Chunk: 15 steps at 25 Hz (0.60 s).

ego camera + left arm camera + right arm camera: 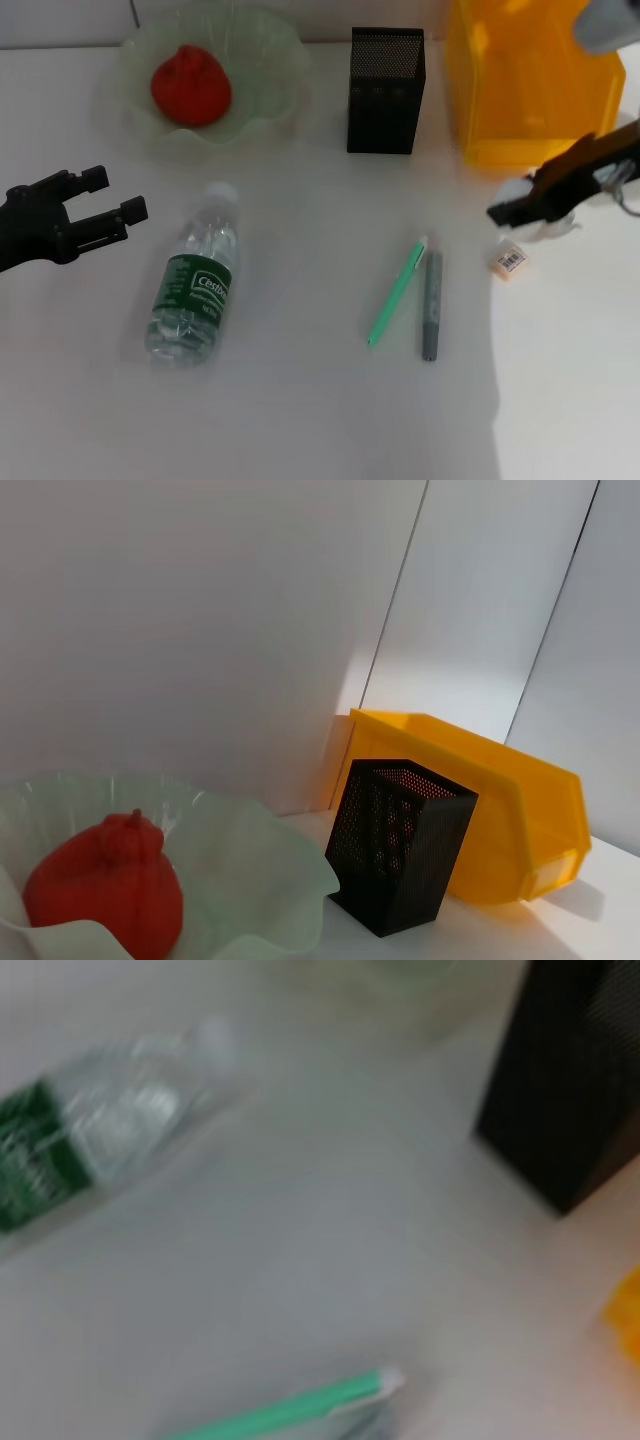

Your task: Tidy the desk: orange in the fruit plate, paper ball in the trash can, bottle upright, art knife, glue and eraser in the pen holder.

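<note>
Desk inventory, head view.

Orange (190,84): sitting inside the fruit plate (265,105), at the far left of the desk; also showing in the left wrist view.

Pen holder (386,90): standing upright at the far middle, just beside the trash can (530,80), which is occupying the far right corner.

Bottle (194,282): lying on its side left of centre, cap pointing toward the plate, bare desk lying all around it.

Green art knife (396,292) and grey glue stick (431,304): lying side by side near the centre, their far tips nearly touching.

Eraser (508,260): lying right of them, apart.

Left gripper (110,197): hovering at the left edge, fingers spread wide, gripping nothing.

Right gripper (512,203): hanging between the trash can and the eraser, pinching the paper ball (517,188).
</note>
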Available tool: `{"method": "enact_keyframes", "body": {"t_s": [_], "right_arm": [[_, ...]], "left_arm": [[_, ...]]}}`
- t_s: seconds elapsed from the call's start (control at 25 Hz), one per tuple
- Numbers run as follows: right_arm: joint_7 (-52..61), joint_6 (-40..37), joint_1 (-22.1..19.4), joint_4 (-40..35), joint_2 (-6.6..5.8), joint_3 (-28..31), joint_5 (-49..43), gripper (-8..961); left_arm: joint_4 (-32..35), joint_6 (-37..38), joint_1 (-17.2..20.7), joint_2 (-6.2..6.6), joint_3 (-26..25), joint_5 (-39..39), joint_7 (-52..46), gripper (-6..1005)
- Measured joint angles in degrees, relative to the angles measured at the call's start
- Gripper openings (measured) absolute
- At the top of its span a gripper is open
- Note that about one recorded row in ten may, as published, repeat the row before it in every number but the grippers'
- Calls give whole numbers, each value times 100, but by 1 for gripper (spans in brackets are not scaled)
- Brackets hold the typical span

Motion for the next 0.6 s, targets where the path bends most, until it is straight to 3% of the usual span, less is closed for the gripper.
{"method": "enact_keyframes", "body": {"t_s": [0.08, 0.12, 0.2, 0.32, 0.36, 0.44, 0.6], "right_arm": [[85, 573, -231, -555, 12, 816, 475, 473], [85, 573, -231, -555, 12, 816, 475, 473], [-157, 2018, -574, -154, -7, 1421, 1538, 474], [-344, 2406, -644, 75, -15, 1463, 1833, 481], [-812, 3027, -723, 547, -21, 1477, 2331, 483], [-1236, 3481, -753, 990, -14, 1479, 2745, 488], [-1519, 3800, -743, 1425, -12, 1487, 3055, 497]], "left_arm": [[0, 0, 1, -7, 0, 0, 0, 830], [0, 0, 1, -7, 0, 0, 0, 830], [0, 0, -7, -22, 0, -4, 0, 830], [0, -1, -10, -24, 0, -3, 0, 830], [0, 0, -17, -28, 0, -3, -1, 829], [0, 3, -24, -31, 0, -4, -5, 829], [25, 12, -42, -36, 0, -10, -78, 829]]}}
